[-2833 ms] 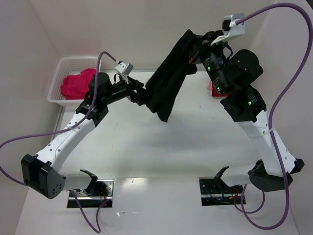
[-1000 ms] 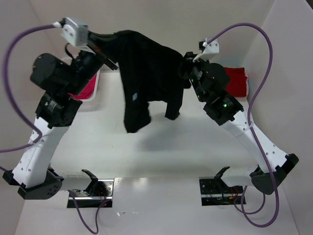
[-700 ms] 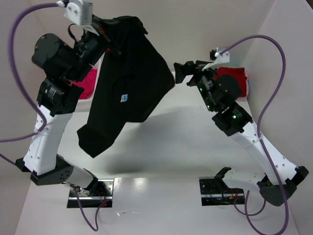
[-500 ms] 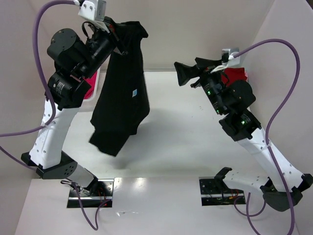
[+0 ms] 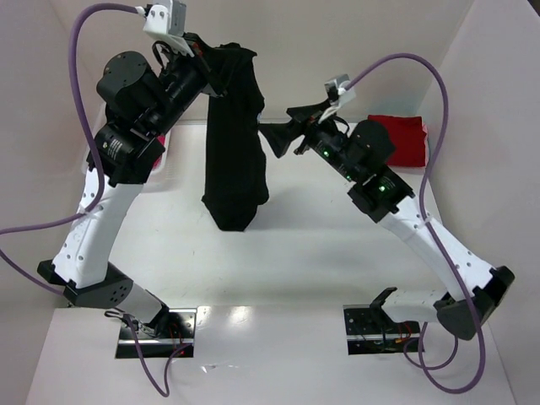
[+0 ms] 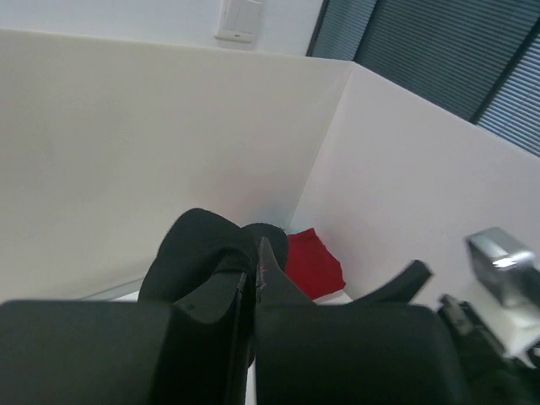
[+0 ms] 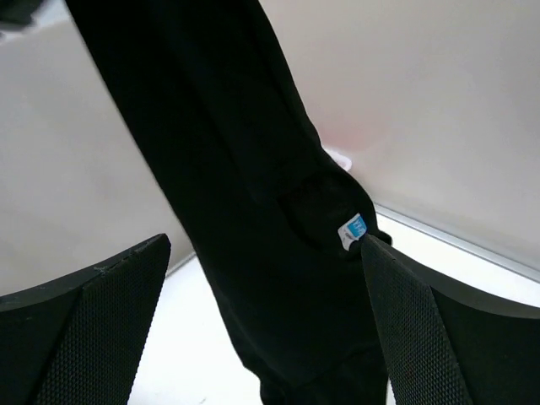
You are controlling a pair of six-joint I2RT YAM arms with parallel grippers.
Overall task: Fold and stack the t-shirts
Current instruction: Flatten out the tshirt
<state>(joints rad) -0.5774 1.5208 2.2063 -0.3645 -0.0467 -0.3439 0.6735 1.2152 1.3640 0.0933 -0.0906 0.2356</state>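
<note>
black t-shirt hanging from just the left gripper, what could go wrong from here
The black t-shirt hangs bunched from the left gripper alone, so that one pinch could slip. The open right gripper, beside the folds, may close on several layers instead of one edge, and the shirt would not spread flat.

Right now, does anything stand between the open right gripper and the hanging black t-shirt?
Nothing visible does. The right gripper is open and points at the black t-shirt, which hangs from the shut left gripper. The right wrist view shows only the cloth ahead of its fingers.
</note>
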